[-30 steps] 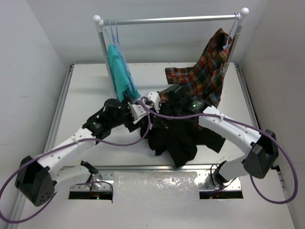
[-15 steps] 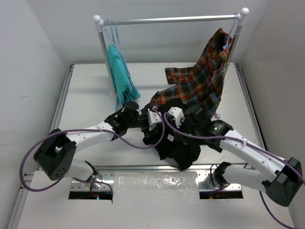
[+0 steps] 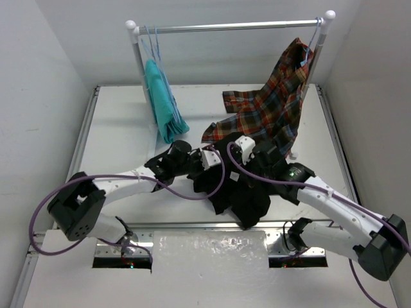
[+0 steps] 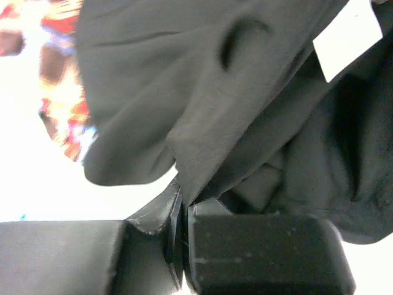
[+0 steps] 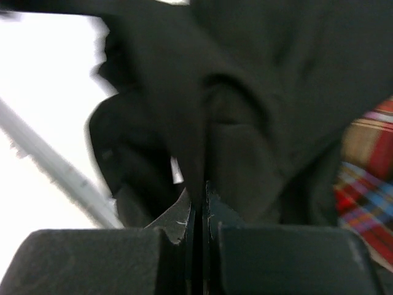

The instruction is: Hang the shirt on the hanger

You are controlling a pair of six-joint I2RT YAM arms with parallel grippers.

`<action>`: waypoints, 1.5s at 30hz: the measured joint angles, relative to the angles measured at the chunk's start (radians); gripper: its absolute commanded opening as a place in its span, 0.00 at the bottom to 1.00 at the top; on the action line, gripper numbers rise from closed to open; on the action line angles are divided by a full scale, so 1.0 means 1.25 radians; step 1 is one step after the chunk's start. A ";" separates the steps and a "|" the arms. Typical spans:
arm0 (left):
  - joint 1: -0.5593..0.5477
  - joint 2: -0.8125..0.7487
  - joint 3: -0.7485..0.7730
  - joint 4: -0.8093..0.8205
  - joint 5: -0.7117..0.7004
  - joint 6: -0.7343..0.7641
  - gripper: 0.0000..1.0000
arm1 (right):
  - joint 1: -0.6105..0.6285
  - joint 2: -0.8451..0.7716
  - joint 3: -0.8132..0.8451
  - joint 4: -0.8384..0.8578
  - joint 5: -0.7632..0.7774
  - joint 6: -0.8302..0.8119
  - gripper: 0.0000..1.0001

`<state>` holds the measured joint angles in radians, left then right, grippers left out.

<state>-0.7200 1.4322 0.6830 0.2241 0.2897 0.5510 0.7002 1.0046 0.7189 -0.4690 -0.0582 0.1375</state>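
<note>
Left gripper [image 4: 181, 206]: matte black jaws pressed together on a fold of the shirt [image 4: 202, 92], a soft, creased black fabric. Right gripper [image 5: 199, 200]: jaws likewise clamped on a fold. The shirt sits bunched mid-table [image 3: 122, 122], just beside the plaid shirt [image 3: 270, 109].

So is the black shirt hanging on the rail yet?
No, the black shirt sits bunched down on the table, not on the rail.

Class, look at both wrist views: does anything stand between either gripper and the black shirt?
Nothing visible does. The left gripper and the right gripper each already pinch a fold of the shirt.
</note>
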 measured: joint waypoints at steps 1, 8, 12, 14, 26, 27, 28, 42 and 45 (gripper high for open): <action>0.001 -0.015 0.008 -0.020 -0.028 -0.010 0.00 | -0.009 0.012 0.002 0.008 0.022 0.007 0.00; 0.055 -0.246 0.162 -0.292 -0.156 -0.023 0.00 | -0.039 0.188 0.284 0.028 0.057 -0.013 0.00; 0.044 -0.486 0.162 -0.410 -0.135 -0.004 0.00 | -0.023 0.220 0.400 0.087 -0.038 -0.023 0.00; 0.039 -0.532 0.161 -0.460 -0.124 -0.027 0.00 | -0.009 0.219 0.402 0.103 -0.092 -0.018 0.00; 0.043 -0.259 0.107 -0.527 -0.198 -0.253 0.00 | -0.125 0.507 0.420 0.079 -0.036 0.092 0.70; 0.043 -0.253 0.090 -0.525 -0.203 -0.259 0.00 | -0.136 0.506 0.418 0.074 -0.034 0.095 0.73; 0.043 -0.252 0.075 -0.525 -0.208 -0.263 0.00 | -0.145 0.497 0.418 0.072 -0.026 0.097 0.73; 0.043 -0.281 0.002 -0.446 -0.260 -0.265 0.00 | -0.029 0.536 0.949 0.179 0.015 0.056 0.74; 0.043 -0.294 -0.004 -0.437 -0.268 -0.259 0.00 | 0.007 0.610 1.028 0.236 0.033 0.059 0.54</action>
<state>-0.6659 1.0645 0.6785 -0.3225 -0.0448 0.2276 0.7094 1.7676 2.0045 -0.1745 -0.0166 0.2108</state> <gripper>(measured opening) 0.009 0.692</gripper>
